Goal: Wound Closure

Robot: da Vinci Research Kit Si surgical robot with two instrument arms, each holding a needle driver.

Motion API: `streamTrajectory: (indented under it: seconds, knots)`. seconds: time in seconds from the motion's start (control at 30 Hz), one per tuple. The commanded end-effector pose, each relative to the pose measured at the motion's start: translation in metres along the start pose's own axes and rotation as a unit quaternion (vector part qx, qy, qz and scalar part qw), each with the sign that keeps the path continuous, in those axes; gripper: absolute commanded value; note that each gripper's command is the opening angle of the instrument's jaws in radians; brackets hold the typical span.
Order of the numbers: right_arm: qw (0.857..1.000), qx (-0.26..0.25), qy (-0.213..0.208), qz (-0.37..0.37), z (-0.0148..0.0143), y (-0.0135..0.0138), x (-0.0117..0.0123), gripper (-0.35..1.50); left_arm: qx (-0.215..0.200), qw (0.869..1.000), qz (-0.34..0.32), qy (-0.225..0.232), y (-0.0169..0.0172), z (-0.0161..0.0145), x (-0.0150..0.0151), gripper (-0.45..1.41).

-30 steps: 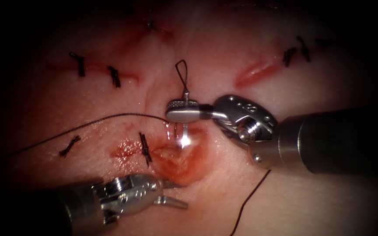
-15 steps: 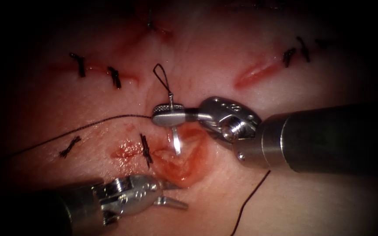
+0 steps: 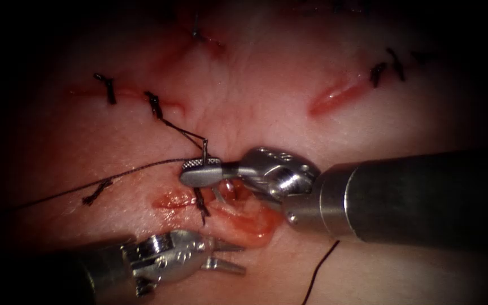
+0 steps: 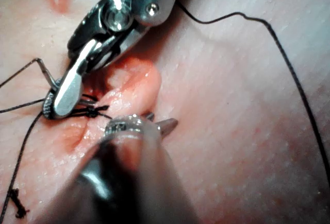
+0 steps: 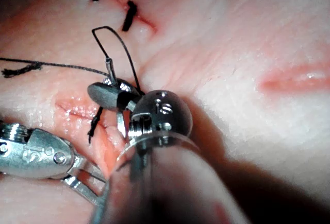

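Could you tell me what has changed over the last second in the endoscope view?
The right tool, jaws shut on the needle near its thread end, has moved left and down over the cut. The thread loop now lies flatter, toward the upper left. The left tool has stayed put, open and holding nothing.

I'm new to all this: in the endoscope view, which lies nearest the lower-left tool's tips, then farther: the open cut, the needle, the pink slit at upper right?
From the left tool, which holds nothing:
1. The open cut, just above its tips.
2. The needle, higher, held near its thread end by the right tool.
3. The pink slit, far up on the right.
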State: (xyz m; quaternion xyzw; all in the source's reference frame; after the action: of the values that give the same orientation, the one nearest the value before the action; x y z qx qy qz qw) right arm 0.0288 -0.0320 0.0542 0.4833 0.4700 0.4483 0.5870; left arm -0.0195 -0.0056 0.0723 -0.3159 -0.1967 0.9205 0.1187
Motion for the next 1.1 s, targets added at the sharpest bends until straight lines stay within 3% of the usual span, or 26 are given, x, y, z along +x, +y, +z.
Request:
streamTrajectory:
  seconds: [0.03,0.3,1.1]
  knots:
    - [1.0,-0.011,0.01,-0.001,-0.0001,0.0007,0.0009,-0.35,0.001,1.0,0.0,0.0,-0.0002,0.0008,0.0002,0.34]
    - [0.999,-0.025,0.028,0.001,-0.0007,0.0014,0.0022,-0.35,0.002,1.0,0.0,0.0,0.0,0.0009,0.0002,0.32]
    - [1.0,-0.01,0.009,0.007,-0.0005,-0.0001,-0.0002,-0.35,0.002,1.0,0.0,0.0,0.0001,0.0008,0.0003,0.29]
